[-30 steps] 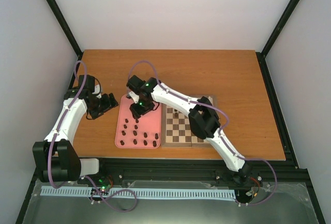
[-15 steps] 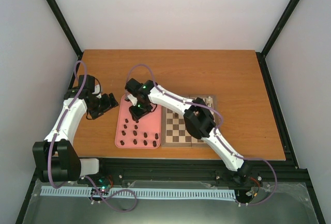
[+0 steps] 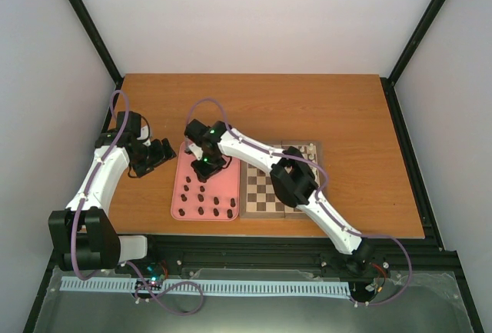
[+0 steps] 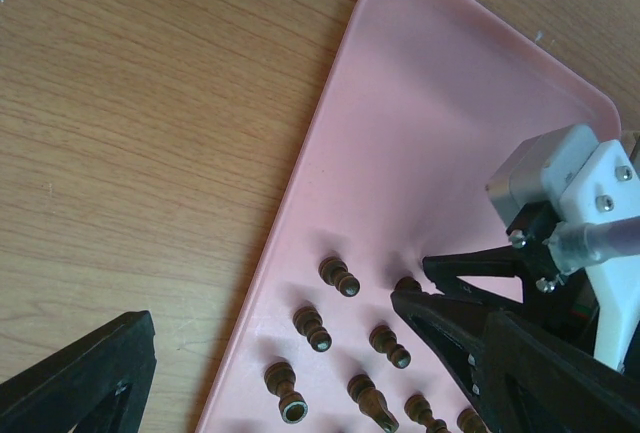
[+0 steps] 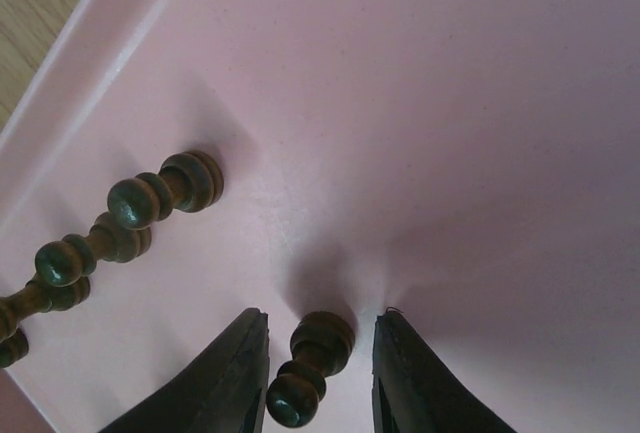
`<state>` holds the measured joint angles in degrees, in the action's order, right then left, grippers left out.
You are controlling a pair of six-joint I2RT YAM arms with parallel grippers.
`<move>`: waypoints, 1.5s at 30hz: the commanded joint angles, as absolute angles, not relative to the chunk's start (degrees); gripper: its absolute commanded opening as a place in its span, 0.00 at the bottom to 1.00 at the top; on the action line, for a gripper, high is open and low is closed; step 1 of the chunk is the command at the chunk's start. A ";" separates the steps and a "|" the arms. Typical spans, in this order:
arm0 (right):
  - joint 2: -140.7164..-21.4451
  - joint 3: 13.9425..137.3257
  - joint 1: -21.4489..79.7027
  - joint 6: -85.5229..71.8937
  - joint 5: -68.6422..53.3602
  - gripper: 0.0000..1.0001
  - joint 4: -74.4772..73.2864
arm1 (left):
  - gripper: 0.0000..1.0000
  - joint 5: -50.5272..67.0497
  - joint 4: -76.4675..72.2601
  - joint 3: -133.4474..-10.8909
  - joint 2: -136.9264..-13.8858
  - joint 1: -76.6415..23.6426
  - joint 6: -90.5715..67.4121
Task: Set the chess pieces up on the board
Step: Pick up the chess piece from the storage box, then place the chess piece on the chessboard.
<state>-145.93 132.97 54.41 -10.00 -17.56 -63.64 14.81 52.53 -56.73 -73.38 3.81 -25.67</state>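
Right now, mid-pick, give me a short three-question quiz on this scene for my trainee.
1. True or false: the right gripper hangs over the board.
2. The dark piece between its fingers is: A) on the pink tray; B) lifted clear of it; C) on a board square.
3. Fill in: the left gripper sits to the ___ of the tray, over the table.
Key: 1 false, it is over the tray; 2 A; 3 left.
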 commanded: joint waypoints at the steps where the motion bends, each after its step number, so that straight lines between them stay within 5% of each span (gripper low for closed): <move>1: -146.68 134.64 55.28 -9.32 -17.25 0.26 -64.66 | 1.00 14.85 52.21 -56.87 -72.77 4.04 -25.49; 11: -144.21 134.37 55.24 -9.56 -12.85 0.05 -65.85 | 1.00 14.68 52.51 -57.29 -72.77 4.04 -25.41; 17: -135.01 127.80 52.74 -12.70 -7.98 0.03 -64.74 | 1.00 14.68 52.63 -57.31 -72.49 4.04 -25.40; 31: -105.36 86.76 43.76 -21.67 -2.48 0.03 -55.39 | 1.00 15.30 52.07 -57.16 -72.99 4.04 -25.66; 45: -104.50 78.22 43.15 -22.76 -4.47 0.03 -51.25 | 1.00 15.12 52.00 -57.04 -73.82 4.04 -25.58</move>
